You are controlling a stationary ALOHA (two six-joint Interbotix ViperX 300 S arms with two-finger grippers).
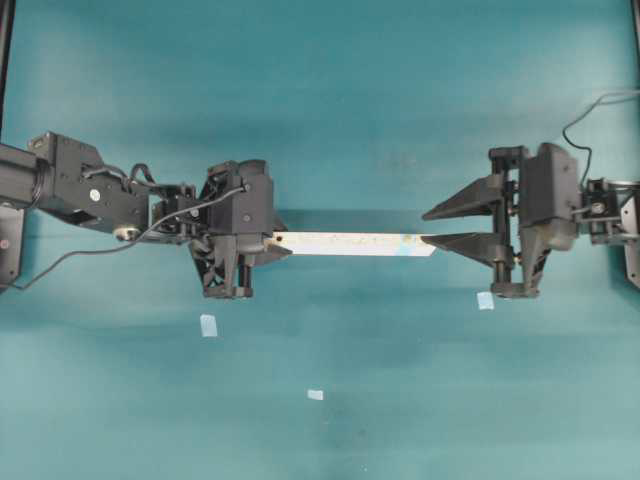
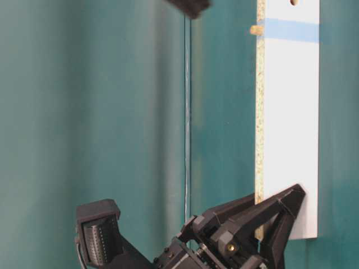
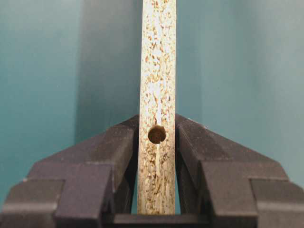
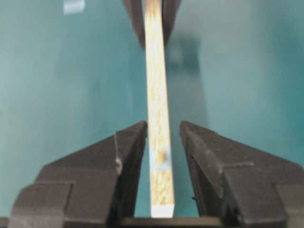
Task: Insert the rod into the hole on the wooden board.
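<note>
Teal tabletop (image 1: 330, 90) lies beneath the wooden board (image 1: 350, 243), clamped edge-up at one end by the left gripper (image 3: 157, 137). Right gripper (image 4: 162, 137) stands apart above its far end, where the rod (image 2: 256, 29) sits in the blue-marked hole.

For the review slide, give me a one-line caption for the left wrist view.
Left claw clamps the wooden board on edge, an unmarked hole showing between its fingers.
</note>
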